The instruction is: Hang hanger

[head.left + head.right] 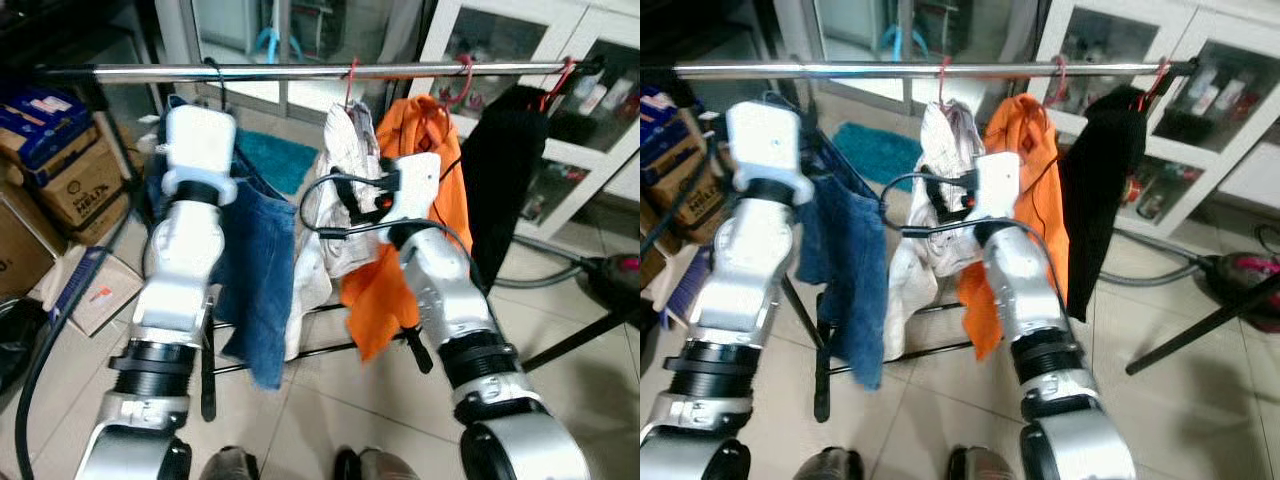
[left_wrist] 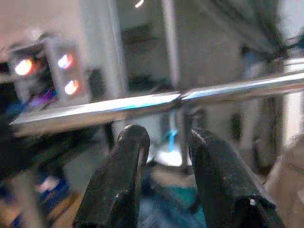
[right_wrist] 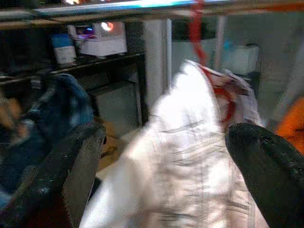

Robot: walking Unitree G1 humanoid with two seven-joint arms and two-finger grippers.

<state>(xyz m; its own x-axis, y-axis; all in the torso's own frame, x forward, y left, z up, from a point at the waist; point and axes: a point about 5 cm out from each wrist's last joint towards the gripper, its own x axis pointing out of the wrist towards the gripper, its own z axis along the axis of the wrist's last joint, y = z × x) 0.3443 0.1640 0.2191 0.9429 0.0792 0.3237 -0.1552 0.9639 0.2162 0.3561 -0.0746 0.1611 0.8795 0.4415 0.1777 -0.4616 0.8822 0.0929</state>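
Observation:
A chrome rail (image 1: 300, 71) runs across at head height. From left to right it carries a blue denim garment (image 1: 255, 260) on a black hanger hook (image 1: 214, 72), then a white garment (image 1: 345, 190), an orange one (image 1: 430, 200) and a black one (image 1: 500, 180), each on a red hanger. My left arm (image 1: 200, 150) is raised just under the black hook. In the left wrist view my left gripper (image 2: 166, 135) sits just below the rail (image 2: 142, 104), open with nothing between its fingers. My right gripper (image 3: 166, 137) is open wide, facing the white garment (image 3: 190, 156) and its red hanger (image 3: 195, 28).
Cardboard boxes (image 1: 70, 180) are stacked at the left. A white glass-door cabinet (image 1: 560, 40) stands behind on the right. A vacuum cleaner (image 1: 615, 268) and the rack's black leg (image 1: 570, 340) lie on the tiled floor at right. A teal mat (image 1: 275, 155) lies beyond the rack.

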